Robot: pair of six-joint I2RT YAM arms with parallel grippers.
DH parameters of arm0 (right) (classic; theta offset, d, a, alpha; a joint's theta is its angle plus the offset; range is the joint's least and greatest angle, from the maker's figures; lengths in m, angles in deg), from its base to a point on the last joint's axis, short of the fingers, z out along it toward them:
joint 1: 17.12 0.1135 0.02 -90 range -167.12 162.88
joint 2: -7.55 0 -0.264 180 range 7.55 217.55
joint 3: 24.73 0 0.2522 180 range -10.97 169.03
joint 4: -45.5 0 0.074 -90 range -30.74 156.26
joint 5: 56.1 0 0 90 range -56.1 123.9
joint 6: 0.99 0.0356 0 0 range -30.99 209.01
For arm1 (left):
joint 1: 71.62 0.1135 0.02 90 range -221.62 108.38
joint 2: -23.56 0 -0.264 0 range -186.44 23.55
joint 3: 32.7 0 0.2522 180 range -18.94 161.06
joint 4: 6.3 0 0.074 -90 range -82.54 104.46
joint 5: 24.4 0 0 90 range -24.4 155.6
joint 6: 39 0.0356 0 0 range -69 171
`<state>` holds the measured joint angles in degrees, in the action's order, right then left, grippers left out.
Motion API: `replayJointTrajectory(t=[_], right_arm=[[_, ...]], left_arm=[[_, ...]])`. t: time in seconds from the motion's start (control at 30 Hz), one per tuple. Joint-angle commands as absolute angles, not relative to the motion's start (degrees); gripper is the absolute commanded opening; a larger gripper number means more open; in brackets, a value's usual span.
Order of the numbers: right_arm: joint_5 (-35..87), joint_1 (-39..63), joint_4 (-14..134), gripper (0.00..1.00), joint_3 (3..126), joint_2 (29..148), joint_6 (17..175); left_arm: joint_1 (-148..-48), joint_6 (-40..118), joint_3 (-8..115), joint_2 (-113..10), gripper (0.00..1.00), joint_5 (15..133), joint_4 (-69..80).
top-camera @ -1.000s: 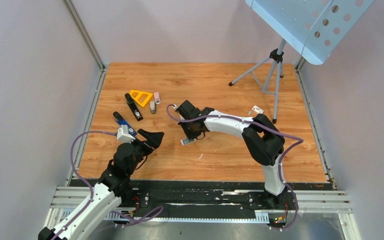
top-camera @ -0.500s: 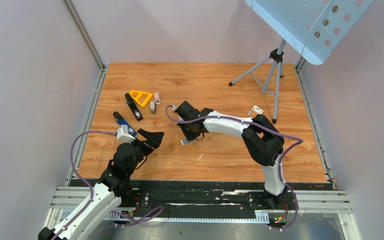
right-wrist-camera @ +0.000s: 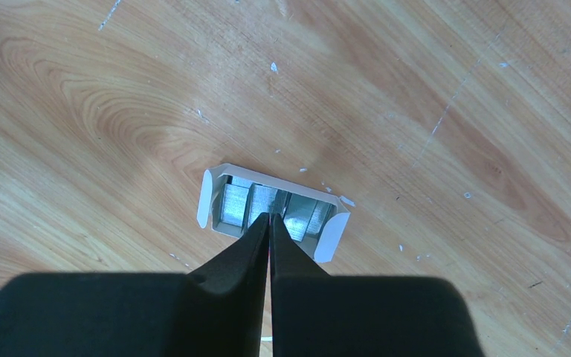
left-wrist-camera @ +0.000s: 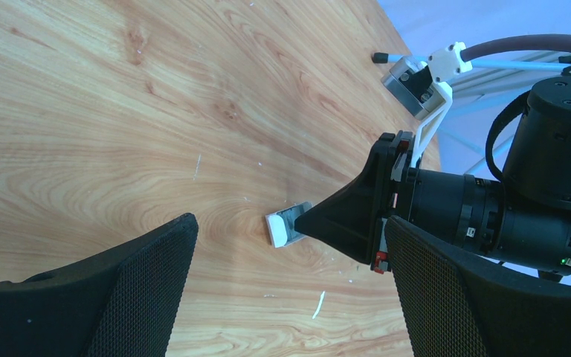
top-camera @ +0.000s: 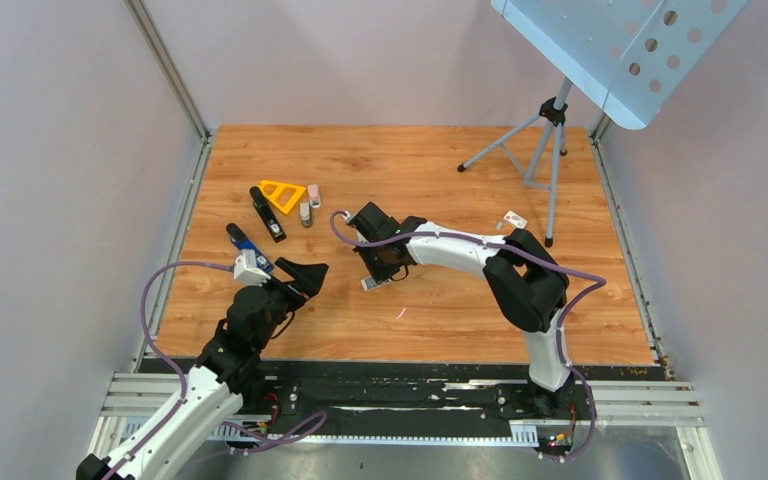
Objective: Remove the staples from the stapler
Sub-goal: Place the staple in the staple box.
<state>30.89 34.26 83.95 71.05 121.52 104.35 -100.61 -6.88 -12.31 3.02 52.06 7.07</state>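
White card box of staples lies under the right gripper, jaws pressed together. Any strip should be released low, squarely inside. The left gripper is spread wide; the stapler lies far left.

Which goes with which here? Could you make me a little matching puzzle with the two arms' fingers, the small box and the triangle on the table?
Things:
1. left fingers
2. right fingers
3. staple box
4. triangle

States:
a. yellow
b. pressed together
c. white, open, staples showing
d. spread wide

Pairs: 1-d, 2-b, 3-c, 4-a
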Motion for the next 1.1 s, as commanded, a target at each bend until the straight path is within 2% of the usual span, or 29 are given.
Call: replayJointTrajectory(t=[0.0,0.1,0.27,0.5,0.6,0.73,0.8,0.83,1.07], right_arm=[[30.58,35.44,85.75,0.05,72.56,122.45,103.67],[31.01,35.44,85.77,0.07,72.55,122.23,103.23],[31.47,35.42,85.8,0.2,73.28,120.84,101.74],[31.61,34.22,85.87,0.23,73.8,116.03,97.12],[22.18,32.11,86.0,0.23,72.93,113.97,91.48],[0.52,26.18,89.85,0.25,71.87,111.98,76.75],[-6.62,23.0,92.95,0.27,71.8,111.36,71.04],[-7.35,21.67,94.25,0.31,71.69,110.97,68.91],[-5.25,12.2,98.14,0.39,68.0,108.24,60.34]], left_arm=[[-100.18,-6.97,-13.07,3.08,0.98,51.28,5.96],[-100.18,-7.0,-13.0,3.21,0.98,51.32,6.08],[-100.18,-6.76,-12.78,3.66,0.99,51.19,6.41],[-100.21,-4.83,-11.92,5.3,1.0,51.5,5.76],[-100.18,-4.38,-11.94,6.77,1.0,51.33,5.16],[-100.18,-5.14,-12.97,9.74,1.0,50.49,3.88],[-100.18,-5.88,-13.93,11.61,1.0,50.32,3.02],[-100.18,-6.39,-14.61,12.55,1.0,50.23,2.47],[-100.18,-10.02,-18.41,18.53,1.0,48.41,0.46]])
